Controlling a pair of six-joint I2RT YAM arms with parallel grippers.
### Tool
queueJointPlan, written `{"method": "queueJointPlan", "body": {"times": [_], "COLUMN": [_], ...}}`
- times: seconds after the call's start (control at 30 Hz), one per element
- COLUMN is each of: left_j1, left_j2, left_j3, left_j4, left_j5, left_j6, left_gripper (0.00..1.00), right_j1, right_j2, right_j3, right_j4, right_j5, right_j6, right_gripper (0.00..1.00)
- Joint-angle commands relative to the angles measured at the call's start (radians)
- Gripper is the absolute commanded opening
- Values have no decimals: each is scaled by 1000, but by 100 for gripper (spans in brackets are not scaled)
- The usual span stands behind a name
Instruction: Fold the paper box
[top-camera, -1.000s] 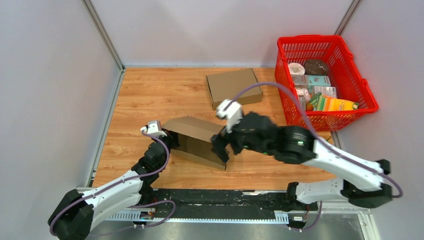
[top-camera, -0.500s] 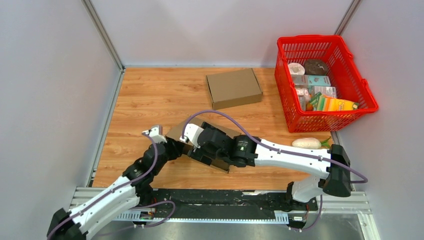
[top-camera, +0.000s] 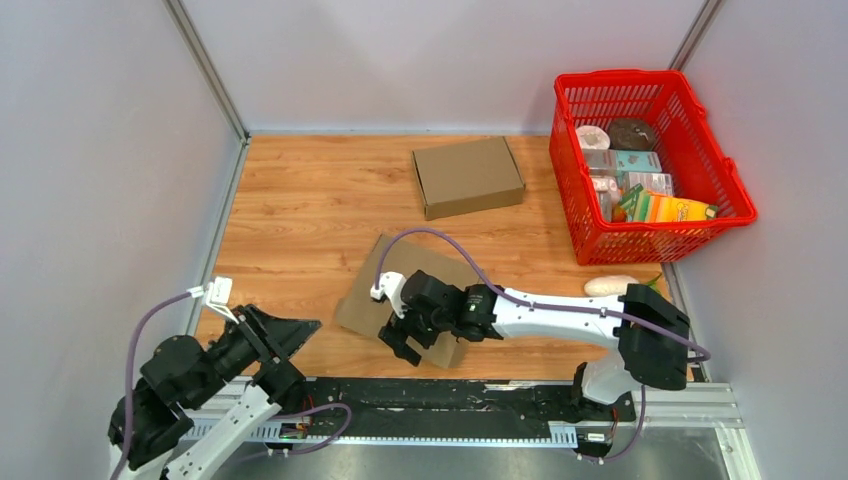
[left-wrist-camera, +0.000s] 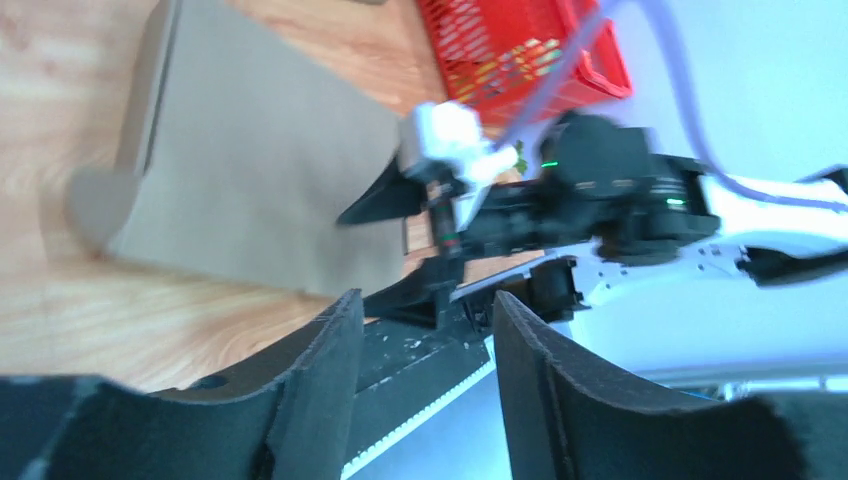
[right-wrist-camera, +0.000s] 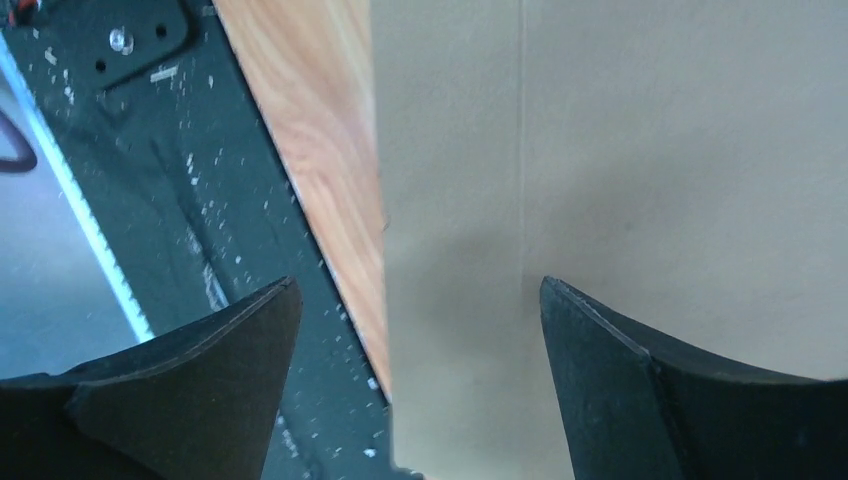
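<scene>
**Q:** What sits nearest the camera?

**A:** A black rail (top-camera: 450, 400) along the near edge of the table (top-camera: 300, 200). At its left end the left claw (top-camera: 295, 330) is raised by its base, well apart from the work. Its wrist view shows the fingers (left-wrist-camera: 310, 400) parted with nothing between them.

**Q:** And the right arm?

**A:** The right claw (top-camera: 400, 338) hangs over the near edge of the paper box (top-camera: 365, 295), spread wide and gripping nothing. The box stands on the table partly folded, with its lid over the top. Seen from that wrist, a crease (right-wrist-camera: 521, 150) runs across the lid just inside its edge.

**Q:** How should this step go?

**A:** Likely the panel must be raised along that crease. The right claw would do best to pinch the edge outside the crease, then lift slowly. The left claw probably needs to come in and pin the box, or it may slide.

**Q:** What lies beyond?

**A:** A finished folded box (top-camera: 467, 177), then a red basket (top-camera: 735, 190) of groceries at the far right.
</scene>
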Motion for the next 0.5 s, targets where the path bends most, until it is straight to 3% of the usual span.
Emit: {"method": "queueJointPlan", "body": {"times": [0.0, 0.03, 0.23, 0.33, 0.4, 0.47], "left_j1": [0, 0, -2, -2, -2, -2], "left_j2": [235, 371, 841, 990, 1028, 1051], "left_j3": [55, 52, -69, -142, -213, -245], "left_j4": [133, 187, 579, 737, 872, 960], "left_j5": [118, 143, 146, 197, 211, 226], "left_j6": [184, 230, 354, 359, 338, 316], "left_gripper": [56, 54, 39, 37, 37, 37], "right_j1": [-30, -39, -100, -181, -281, -370], "right_j2": [-30, -45, -296, -459, -572, -675], "right_j3": [-122, -142, -399, -539, -591, -623], "right_j4": [142, 150, 267, 291, 264, 209], "right_j5": [-176, -191, -257, -298, -316, -317], "right_j6": [238, 276, 543, 663, 703, 710], "right_gripper": [92, 92, 90, 85, 73, 69]}}
